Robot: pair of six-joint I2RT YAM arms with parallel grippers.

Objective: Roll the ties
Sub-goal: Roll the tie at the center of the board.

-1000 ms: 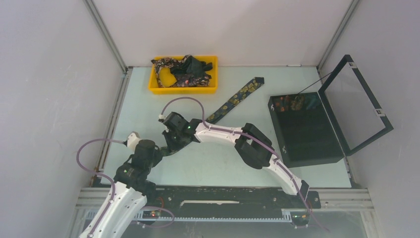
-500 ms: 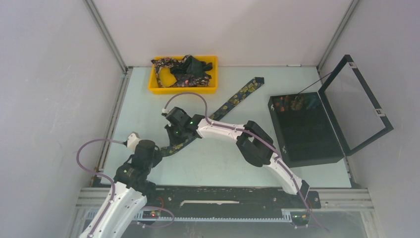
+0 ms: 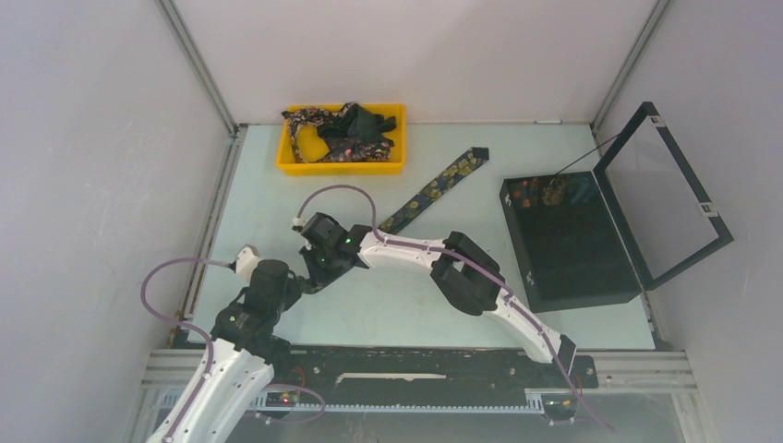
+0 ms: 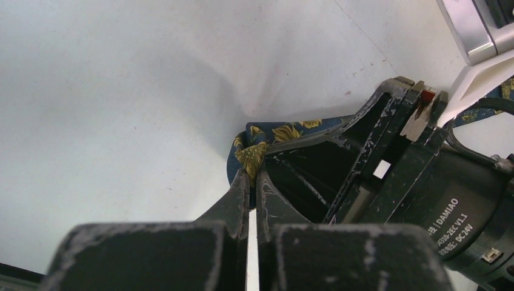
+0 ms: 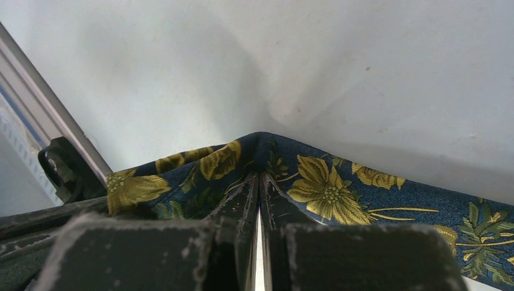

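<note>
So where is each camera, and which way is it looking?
Top: high above and behind the left arm and right arm, looking down at the table, tie, tray and box.
Left wrist: on the left arm, looking along the left gripper at the tie's end; the right arm shows too.
Right wrist: on the right arm, looking along the right gripper down at the tie.
Shared: all three see the tie; both wrist views show it pinched.
</note>
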